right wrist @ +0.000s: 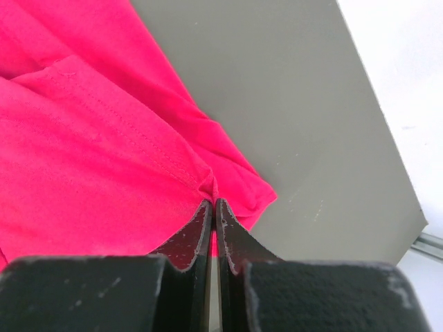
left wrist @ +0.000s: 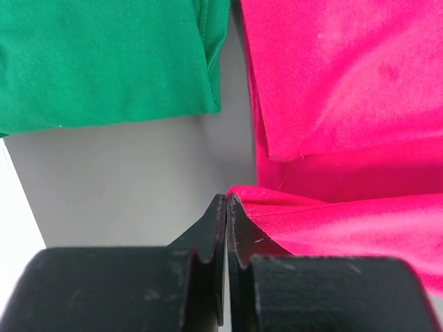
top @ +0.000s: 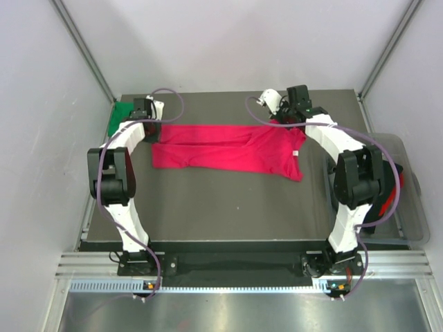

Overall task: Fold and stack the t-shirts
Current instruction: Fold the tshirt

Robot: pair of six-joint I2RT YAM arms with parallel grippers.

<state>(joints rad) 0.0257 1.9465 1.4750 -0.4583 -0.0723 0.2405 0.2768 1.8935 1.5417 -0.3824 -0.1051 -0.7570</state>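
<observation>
While right gripper (right wrist: 213, 202) pinches it, pink t-shirt (top: 228, 149)

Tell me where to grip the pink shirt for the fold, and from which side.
Pinch the pink t-shirt at both ends of its far edge, coming down from above. It is partly lifted, stretched left to right, with those thin end edges held up. The left gripper and right gripper are shut on just those spots.

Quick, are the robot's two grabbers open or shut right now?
Left gripper: jaws shut, pinching the edge of the pink t-shirt.
Right gripper: jaws shut on the pink t-shirt too.
</observation>
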